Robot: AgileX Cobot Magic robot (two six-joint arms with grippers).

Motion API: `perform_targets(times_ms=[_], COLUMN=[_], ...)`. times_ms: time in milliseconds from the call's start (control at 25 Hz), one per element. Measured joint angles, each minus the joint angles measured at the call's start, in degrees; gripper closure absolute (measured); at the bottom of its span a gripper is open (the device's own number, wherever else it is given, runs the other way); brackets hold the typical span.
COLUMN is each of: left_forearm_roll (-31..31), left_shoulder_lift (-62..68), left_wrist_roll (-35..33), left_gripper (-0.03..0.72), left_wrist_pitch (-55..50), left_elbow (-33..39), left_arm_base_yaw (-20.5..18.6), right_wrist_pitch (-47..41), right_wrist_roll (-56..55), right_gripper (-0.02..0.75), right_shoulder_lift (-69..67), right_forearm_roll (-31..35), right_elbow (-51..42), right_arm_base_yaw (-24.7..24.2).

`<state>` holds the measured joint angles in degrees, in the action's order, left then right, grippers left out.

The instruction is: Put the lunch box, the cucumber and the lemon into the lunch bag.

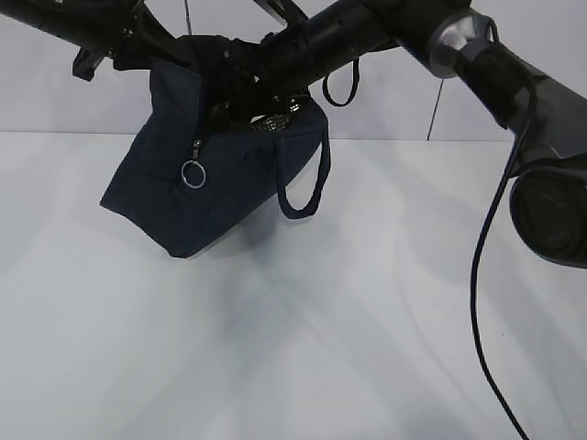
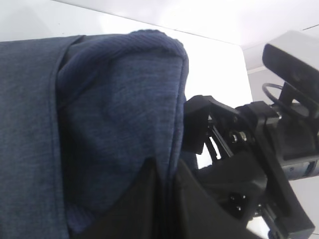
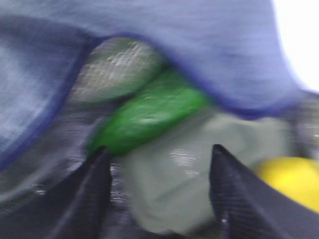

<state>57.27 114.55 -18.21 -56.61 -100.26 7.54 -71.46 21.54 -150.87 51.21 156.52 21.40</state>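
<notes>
The navy lunch bag (image 1: 202,197) hangs tilted, its lower corner on the white table. My left gripper (image 2: 167,167) is shut on the lunch bag (image 2: 109,109) at its upper rim, fabric pinched between the two dark fingers. My right arm (image 1: 367,37) reaches into the bag's mouth from above. In the right wrist view, the right gripper (image 3: 159,148) stands open inside the bag, fingers either side of the sage-green lid of the lunch box (image 3: 174,184). The cucumber (image 3: 149,117) lies just beyond the lid. The lemon (image 3: 291,181) sits at the right.
A silver ring pull (image 1: 193,174) and a loop handle (image 1: 307,183) hang from the bag's front. The right arm's black cable (image 1: 486,275) drops across the white table (image 1: 367,348). The right arm's wrist body (image 2: 249,164) sits close beside the left gripper.
</notes>
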Motion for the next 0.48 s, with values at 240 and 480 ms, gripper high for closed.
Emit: perform_targets(times_ms=[240,480], left_forearm_roll=[0.0,0.0], left_shoulder_lift=[0.0,0.0], left_wrist_roll=[0.0,-0.2], left_gripper=[0.667,0.667], left_wrist_pitch=[0.4,0.5], left_elbow=[0.0,0.0], left_arm_base_yaw=[0.0,0.0], right_wrist_pitch=[0.0,0.0], right_wrist_roll=[-2.6,-4.3], right_gripper=[0.236,0.308], right_shoulder_lift=[0.2,4.4], right_forearm_roll=[-5.2,-15.3], right_elbow=[0.0,0.0], right_arm_base_yaw=[0.0,0.0])
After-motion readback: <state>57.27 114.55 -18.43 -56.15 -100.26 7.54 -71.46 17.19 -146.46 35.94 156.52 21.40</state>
